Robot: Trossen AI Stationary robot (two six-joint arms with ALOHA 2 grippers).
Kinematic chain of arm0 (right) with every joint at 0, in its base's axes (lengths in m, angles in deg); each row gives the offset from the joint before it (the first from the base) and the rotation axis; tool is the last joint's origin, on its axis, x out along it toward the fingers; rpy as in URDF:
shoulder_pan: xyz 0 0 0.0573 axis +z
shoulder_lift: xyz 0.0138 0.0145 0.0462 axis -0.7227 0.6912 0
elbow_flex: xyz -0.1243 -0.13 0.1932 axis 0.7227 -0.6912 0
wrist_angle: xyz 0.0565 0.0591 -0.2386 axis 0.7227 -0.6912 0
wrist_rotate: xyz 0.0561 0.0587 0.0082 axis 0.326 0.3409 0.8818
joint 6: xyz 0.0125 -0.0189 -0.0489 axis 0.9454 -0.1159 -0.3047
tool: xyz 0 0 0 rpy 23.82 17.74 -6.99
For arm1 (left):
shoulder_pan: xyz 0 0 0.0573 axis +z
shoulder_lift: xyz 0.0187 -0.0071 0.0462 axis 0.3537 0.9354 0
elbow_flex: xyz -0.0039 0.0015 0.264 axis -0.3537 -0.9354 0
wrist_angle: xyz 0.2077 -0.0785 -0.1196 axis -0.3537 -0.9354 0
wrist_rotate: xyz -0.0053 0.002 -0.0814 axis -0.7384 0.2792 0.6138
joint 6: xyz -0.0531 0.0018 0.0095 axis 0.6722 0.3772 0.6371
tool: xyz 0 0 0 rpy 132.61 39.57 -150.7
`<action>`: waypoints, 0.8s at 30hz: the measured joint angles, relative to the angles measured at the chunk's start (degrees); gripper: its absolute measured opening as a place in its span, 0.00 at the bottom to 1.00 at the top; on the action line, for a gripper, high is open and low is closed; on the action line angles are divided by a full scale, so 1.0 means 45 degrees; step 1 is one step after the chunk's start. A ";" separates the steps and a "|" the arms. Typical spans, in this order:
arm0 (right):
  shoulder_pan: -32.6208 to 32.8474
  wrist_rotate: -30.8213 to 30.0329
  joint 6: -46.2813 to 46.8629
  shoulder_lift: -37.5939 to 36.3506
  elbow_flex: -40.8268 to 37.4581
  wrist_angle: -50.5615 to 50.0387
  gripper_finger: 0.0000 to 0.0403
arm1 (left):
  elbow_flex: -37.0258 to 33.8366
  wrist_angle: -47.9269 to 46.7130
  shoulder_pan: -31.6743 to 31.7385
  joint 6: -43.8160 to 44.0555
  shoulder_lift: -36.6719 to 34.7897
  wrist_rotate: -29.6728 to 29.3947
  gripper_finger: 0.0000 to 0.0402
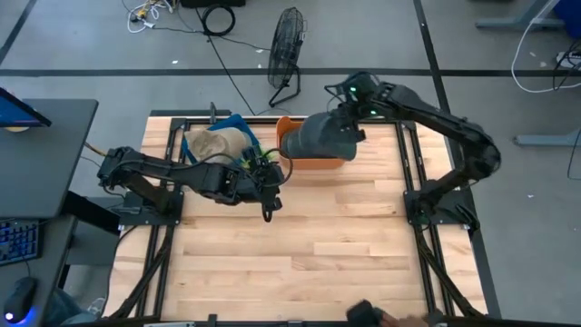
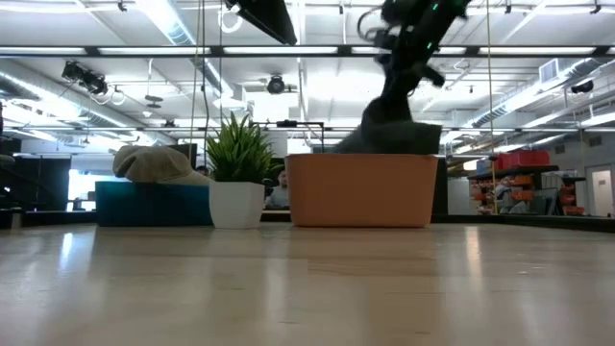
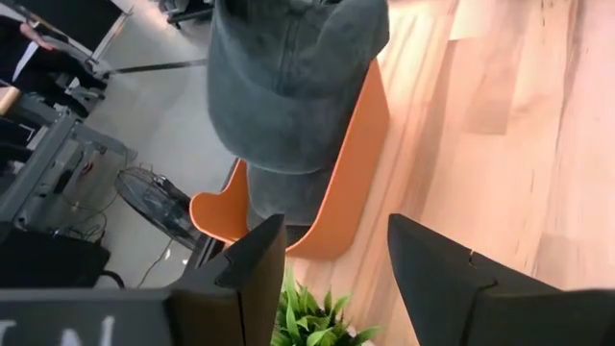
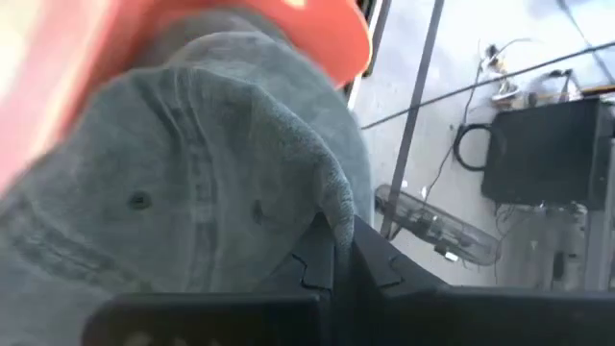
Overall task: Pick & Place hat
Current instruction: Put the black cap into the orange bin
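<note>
Right gripper (image 1: pixel 338 125): pinched tight on the grey hat (image 1: pixel 318 136), holding it above the orange bin (image 1: pixel 313 162) at the table's far edge.
Hat: hangs partly inside the bin's mouth; the low view shows it rising above the rim.
Left gripper (image 3: pixel 332 264): fingers part open, empty, near the potted plant (image 2: pixel 237 173).
Open room: the table (image 1: pixel 300 245) is bare wood across its near half.
Only in some views: the tan hat (image 2: pixel 154 163) on a blue box (image 2: pixel 154 204) shows in the high and low views, not the wrist views.

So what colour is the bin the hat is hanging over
Orange bin, under the grey hat. The left wrist view shows it best.
</note>
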 joint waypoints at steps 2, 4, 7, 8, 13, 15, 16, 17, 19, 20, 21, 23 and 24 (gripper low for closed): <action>-0.0283 0.0098 -0.0239 0.0642 -0.0001 0.0461 0.01 | 0.0000 -0.0006 0.0058 0.0004 0.0000 0.0000 0.47; -0.0471 0.0224 -0.0385 0.1163 0.0002 0.0965 0.01 | 0.0000 -0.0013 0.0078 0.0088 0.0000 0.0001 0.47; -0.0497 0.0224 -0.0683 0.1758 -0.0001 0.1622 0.01 | 0.0000 -0.0064 0.0144 0.0376 0.0000 0.0015 0.47; -0.0489 0.0269 -0.0917 0.1868 0.0004 0.1675 0.01 | 0.0000 -0.0063 0.0153 0.0390 0.0000 0.0014 0.47; -0.0484 0.1265 -0.1015 0.2194 0.0004 0.1507 0.01 | 0.0000 -0.0071 0.0244 0.0386 0.0000 0.0015 0.47; -0.0477 0.1411 -0.0965 0.2274 0.0004 0.1383 0.00 | 0.0000 -0.0066 0.0285 0.0403 0.0000 0.0029 0.47; -0.0470 0.1327 -0.0883 0.2327 0.0004 0.1390 0.00 | 0.0000 -0.0070 0.0320 0.0403 0.0000 0.0029 0.47; -0.0464 0.1111 -0.0702 0.2372 0.0004 0.1423 0.01 | 0.0000 -0.0067 0.0356 0.0408 0.0000 0.0029 0.47; -0.0445 0.0424 -0.0137 0.2411 0.0004 0.1422 0.06 | 0.0000 -0.0071 0.0420 0.0408 0.0000 0.0038 0.47; -0.0454 0.0209 0.0036 0.2405 0.0004 0.1452 0.09 | 0.0000 -0.0066 0.0442 0.0408 0.0000 0.0092 0.47; -0.0468 0.0145 0.0153 0.2372 0.0004 0.1483 0.12 | 0.0000 -0.0067 0.0480 0.0410 0.0000 0.0173 0.47; -0.0479 0.0161 0.0574 0.2331 0.0004 0.1475 0.19 | 0.0000 -0.0074 0.0493 0.0408 0.0000 0.0281 0.47; -0.0474 0.0113 0.0733 0.2319 0.0004 0.1468 0.22 | 0.0000 -0.0066 0.0515 0.0397 0.0000 0.0287 0.47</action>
